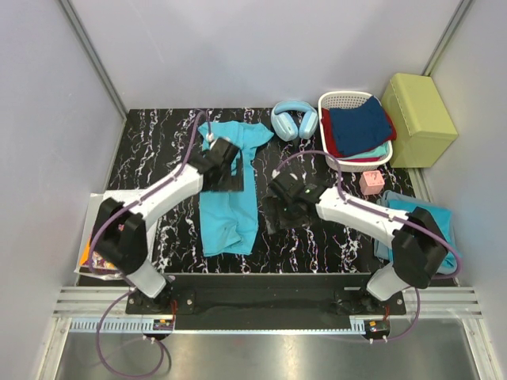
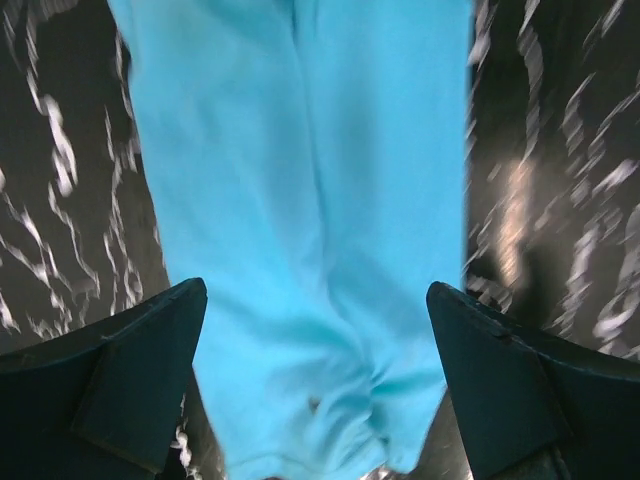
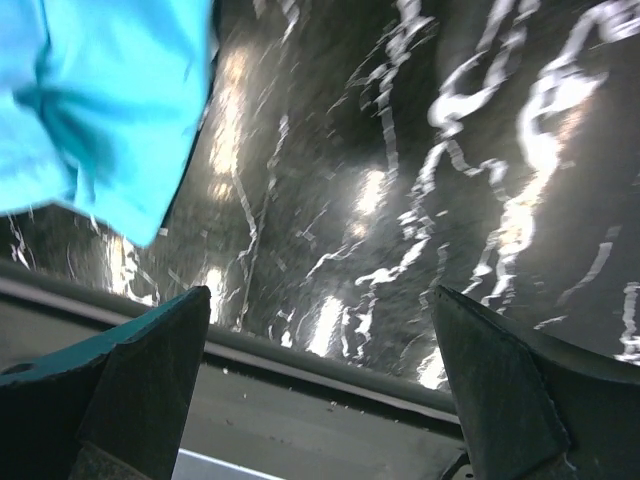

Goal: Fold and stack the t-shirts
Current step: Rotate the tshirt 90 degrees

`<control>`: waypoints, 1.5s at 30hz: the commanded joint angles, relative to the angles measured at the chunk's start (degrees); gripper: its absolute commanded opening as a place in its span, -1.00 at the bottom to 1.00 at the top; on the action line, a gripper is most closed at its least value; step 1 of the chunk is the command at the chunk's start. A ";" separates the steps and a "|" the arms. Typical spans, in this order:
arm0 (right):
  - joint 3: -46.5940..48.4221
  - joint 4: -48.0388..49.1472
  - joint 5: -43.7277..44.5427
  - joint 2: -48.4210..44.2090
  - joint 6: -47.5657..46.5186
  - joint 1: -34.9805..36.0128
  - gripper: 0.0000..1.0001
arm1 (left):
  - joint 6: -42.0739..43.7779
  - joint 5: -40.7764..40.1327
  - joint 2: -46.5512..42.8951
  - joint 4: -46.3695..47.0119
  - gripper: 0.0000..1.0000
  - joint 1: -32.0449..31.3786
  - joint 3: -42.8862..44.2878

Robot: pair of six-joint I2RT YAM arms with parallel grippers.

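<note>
Marbled tabletop (image 1: 158,150) flanks both long edges of the t-shirt (image 1: 230,215).

Two t-shirts (image 1: 230,214) (image 1: 400,204), one basket (image 1: 341,96), one headphones (image 1: 295,120)

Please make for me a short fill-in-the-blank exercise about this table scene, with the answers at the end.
1. The left gripper hangs over the t-shirt with its jaws ____.
2. The headphones lie between that t-shirt and the white ____.
3. In it, a dark blue cloth lies on a ____ one.
Missing words: open; basket; red.
</note>
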 commanded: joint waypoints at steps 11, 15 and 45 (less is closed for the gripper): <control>0.13 8.41 -2.12 10.18 4.06 10.51 0.97 | -7.51 -11.01 -27.13 -6.00 0.98 -0.42 -16.33; 2.24 8.94 -1.51 13.09 4.67 11.75 0.97 | -8.12 -9.79 -28.62 -6.71 0.98 -0.42 -17.56; 6.37 11.40 2.97 19.06 4.85 11.93 0.82 | -11.03 -8.64 -33.37 -8.12 0.98 -1.65 -24.06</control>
